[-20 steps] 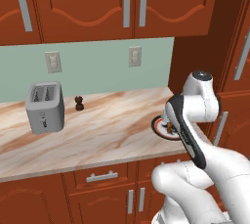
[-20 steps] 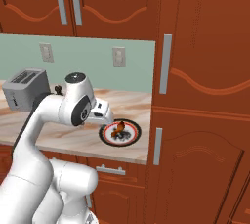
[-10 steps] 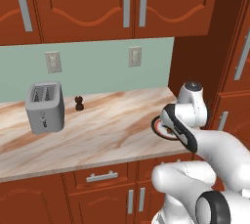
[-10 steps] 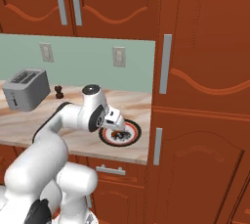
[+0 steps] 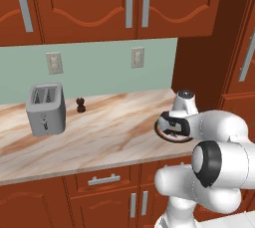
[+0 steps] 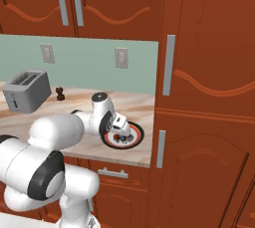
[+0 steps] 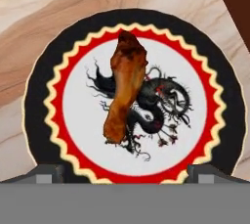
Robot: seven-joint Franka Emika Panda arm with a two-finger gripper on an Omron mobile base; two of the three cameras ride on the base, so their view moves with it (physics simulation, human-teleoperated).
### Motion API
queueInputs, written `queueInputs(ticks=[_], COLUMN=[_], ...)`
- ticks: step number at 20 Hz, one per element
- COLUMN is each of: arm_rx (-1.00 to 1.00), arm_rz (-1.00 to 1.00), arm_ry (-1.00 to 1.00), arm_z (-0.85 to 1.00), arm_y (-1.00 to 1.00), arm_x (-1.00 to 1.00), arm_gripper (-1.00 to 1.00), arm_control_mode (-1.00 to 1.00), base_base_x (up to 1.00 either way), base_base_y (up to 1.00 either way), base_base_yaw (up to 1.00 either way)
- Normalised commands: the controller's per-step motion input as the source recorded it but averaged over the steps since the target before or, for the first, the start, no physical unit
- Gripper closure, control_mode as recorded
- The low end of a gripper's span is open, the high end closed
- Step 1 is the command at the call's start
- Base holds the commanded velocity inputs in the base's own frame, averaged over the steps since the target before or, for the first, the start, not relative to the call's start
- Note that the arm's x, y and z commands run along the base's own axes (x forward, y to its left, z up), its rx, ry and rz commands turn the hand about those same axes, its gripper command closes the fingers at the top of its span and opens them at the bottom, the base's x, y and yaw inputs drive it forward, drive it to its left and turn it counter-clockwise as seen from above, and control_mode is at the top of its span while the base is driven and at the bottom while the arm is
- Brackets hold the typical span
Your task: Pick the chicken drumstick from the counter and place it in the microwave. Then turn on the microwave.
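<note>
While the counter runs wide and bare-grained, the plate sits at its right end. On the plate's centre lies the chicken drumstick, apart from the rim. Gripper above it, jaws fully spread, holding nothing. Likely light, firm, glossy-slick; grasp across the thick upper end.

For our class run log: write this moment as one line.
phase: approach | gripper: open, above plate | chicken drumstick: lying on plate, not gripped
</note>
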Motion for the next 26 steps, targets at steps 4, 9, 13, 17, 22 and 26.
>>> queueInputs(ticks=[4, 9, 13, 17, 22, 26], arm_rx=[0.00, 0.00, 0.00, 0.00, 0.00, 0.00], arm_rz=[-0.02, 0.00, 0.00, 0.00, 0.00, 0.00], arm_ry=[0.03, 0.00, 0.00, 0.00, 0.00, 0.00], arm_z=[-0.22, -0.29, -0.36, -0.25, -0.15, -0.08], arm_y=[-0.04, -0.18, -0.18, -0.04, 0.00, -0.02], arm_x=[0.40, 0.20, 0.14, 0.32, 0.30, 0.09], arm_gripper=[-1.00, -1.00, -1.00, -1.00, -1.00, 1.00], arm_control_mode=[-1.00, -1.00, -1.00, -1.00, -1.00, -1.00], base_base_x=[0.00, 0.00, 0.00, 0.00, 0.00, 0.00], base_base_y=[0.00, 0.00, 0.00, 0.00, 0.00, 0.00], base_base_yaw=[0.00, 0.00, 0.00, 0.00, 0.00, 0.00])
